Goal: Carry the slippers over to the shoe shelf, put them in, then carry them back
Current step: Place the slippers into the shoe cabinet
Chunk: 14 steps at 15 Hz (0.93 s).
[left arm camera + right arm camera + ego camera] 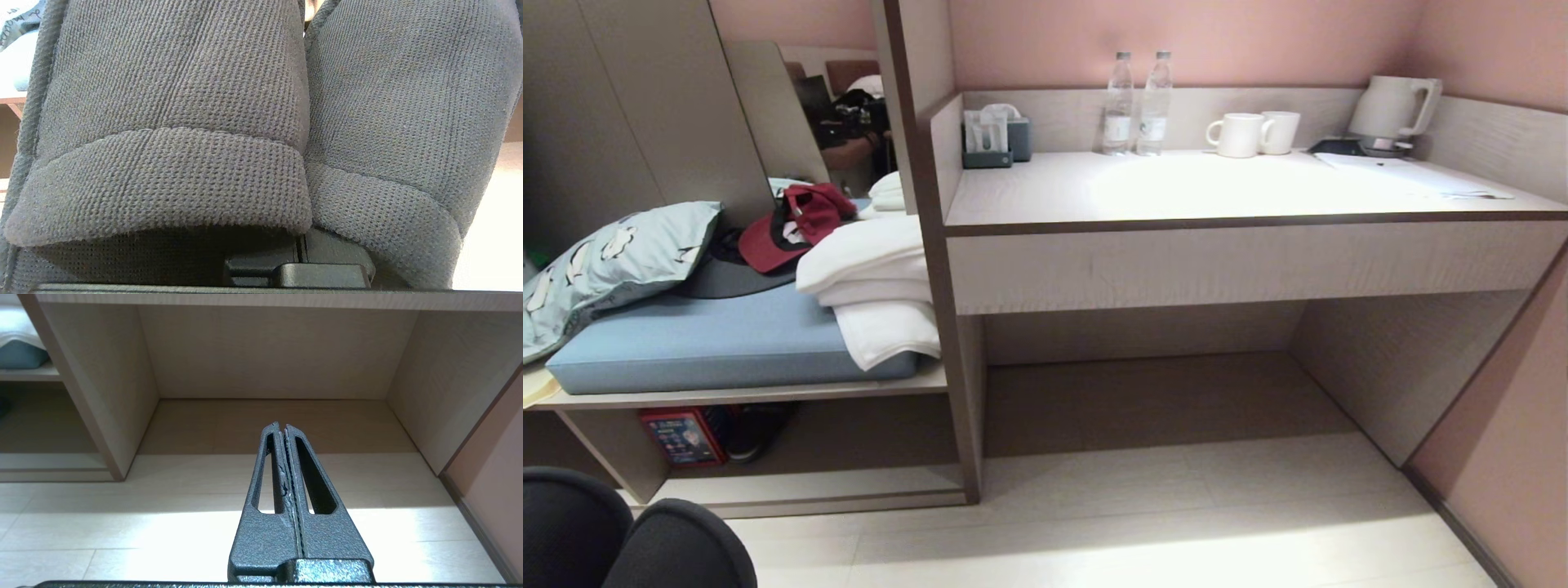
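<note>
Charcoal knit slippers hang side by side pinched in the left gripper, low before the shoe shelf under the blue-cushioned bench; the right gripper, pressed together, points into the desk's kneehole; no label reads clearly
</note>
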### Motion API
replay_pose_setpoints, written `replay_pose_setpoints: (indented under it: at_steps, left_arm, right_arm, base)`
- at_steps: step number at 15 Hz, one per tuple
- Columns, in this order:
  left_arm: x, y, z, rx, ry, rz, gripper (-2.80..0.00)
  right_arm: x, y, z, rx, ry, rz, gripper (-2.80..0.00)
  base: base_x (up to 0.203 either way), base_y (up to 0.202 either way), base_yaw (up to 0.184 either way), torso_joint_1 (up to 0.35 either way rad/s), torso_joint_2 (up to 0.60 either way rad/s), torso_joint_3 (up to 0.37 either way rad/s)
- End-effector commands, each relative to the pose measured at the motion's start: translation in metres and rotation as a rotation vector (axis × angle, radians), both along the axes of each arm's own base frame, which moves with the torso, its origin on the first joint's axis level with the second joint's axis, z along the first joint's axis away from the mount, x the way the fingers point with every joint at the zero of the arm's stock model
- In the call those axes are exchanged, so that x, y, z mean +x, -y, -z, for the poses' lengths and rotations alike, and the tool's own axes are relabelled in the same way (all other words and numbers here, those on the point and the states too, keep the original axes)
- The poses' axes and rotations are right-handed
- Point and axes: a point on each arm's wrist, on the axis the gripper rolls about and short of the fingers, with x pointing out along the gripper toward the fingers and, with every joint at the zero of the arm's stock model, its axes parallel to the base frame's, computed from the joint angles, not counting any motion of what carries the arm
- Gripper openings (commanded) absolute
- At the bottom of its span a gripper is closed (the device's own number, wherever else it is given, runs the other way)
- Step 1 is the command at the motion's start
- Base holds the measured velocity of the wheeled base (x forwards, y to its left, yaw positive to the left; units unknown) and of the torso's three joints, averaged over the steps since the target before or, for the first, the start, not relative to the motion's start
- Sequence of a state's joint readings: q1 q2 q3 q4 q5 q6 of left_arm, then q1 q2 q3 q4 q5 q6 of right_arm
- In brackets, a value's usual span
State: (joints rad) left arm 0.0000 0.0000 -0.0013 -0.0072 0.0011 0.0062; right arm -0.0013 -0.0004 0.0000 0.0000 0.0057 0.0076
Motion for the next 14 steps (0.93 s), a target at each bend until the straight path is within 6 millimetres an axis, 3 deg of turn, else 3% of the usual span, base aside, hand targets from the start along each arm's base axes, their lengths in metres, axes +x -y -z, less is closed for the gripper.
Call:
replay_pose_setpoints:
  at_steps: [1,14]
  left_arm:
    - [0.0000,0.0000,-0.0003,0.000,0.002,0.000,-2.80]
    - [0.0000,0.0000,-0.0003,0.000,0.002,0.000,-2.80]
  right_arm:
    - [-0.0001,0.0000,0.0000,0.000,0.001,0.000,-2.80]
    - [-0.0001,0.0000,0.0000,-0.001,0.001,0.000,-2.80]
  base:
    - [0.000,0.000,0.000,0.000,0.00,0.000]
    - [0.000,0.000,0.000,0.000,0.00,0.000]
